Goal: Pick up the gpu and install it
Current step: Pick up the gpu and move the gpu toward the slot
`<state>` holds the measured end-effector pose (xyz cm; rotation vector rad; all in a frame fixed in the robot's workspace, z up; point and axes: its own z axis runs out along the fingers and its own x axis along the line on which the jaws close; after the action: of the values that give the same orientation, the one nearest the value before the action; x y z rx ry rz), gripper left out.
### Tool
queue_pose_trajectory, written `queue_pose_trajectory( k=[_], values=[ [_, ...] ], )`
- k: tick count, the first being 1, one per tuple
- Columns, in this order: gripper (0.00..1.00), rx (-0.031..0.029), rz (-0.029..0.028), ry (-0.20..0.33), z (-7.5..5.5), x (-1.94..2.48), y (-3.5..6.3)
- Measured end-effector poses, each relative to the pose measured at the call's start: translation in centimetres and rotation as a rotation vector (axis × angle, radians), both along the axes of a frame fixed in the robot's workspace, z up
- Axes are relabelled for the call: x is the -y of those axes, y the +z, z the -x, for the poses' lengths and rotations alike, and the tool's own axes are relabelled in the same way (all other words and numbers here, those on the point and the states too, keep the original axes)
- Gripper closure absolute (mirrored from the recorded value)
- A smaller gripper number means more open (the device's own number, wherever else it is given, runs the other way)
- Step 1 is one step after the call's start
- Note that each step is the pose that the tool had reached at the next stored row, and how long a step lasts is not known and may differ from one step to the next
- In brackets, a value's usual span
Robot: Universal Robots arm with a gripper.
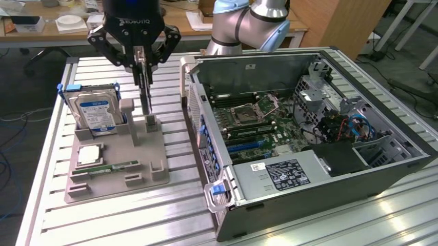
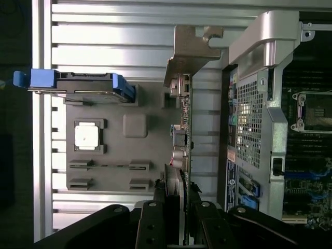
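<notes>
My gripper [image 1: 141, 72] hangs over the grey parts holder [image 1: 137, 154], shut on the gpu [image 1: 145, 97]. The card is a thin dark board held upright and seen edge-on. Its lower end is just at the holder's small upright slot [image 1: 151, 124]; whether it still touches the slot I cannot tell. In the wrist view the gpu [image 2: 185, 124] runs away from the gripper [image 2: 180, 194], ending in its grey metal bracket [image 2: 194, 49]. The open computer case [image 1: 205, 66] lies at the exterior view's right, with its motherboard [image 1: 253, 118] exposed.
The holder also carries a silver hard drive [image 1: 96, 113] in a blue frame, a square processor [image 1: 89, 154] and a narrow green memory stick [image 1: 113, 166]. Everything rests on a slotted aluminium table [image 1: 137, 215]. The case's side wall [image 2: 249, 119] stands close beside the card.
</notes>
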<state>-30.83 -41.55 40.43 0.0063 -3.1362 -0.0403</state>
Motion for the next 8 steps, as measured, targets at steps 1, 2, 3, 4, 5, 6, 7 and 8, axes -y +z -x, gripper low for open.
queue_pose_trajectory(
  k=[1, 2, 3, 4, 5, 6, 7, 8],
  values=[
    [0.73, 0.0001, 0.0016, 0.0, 0.0, 0.0, 0.08],
    [0.73, 0.0001, 0.0028, 0.0, 0.0, 0.0, 0.16],
    [0.73, 0.0001, 0.0039, 0.0, 0.0, 0.0, 0.24],
    [0.73, 0.0001, 0.0051, 0.0, 0.0, 0.0, 0.33],
    [0.73, 0.0001, 0.0061, 0.0, 0.01, 0.0, 0.42],
    [0.73, 0.0002, 0.0067, 0.0, 0.01, 0.0, 0.5],
    [0.73, 0.0001, 0.0071, 0.0, 0.0, 0.0, 0.61],
    [0.73, 0.0001, 0.0073, 0.0, 0.0, 0.0, 0.73]
  ],
)
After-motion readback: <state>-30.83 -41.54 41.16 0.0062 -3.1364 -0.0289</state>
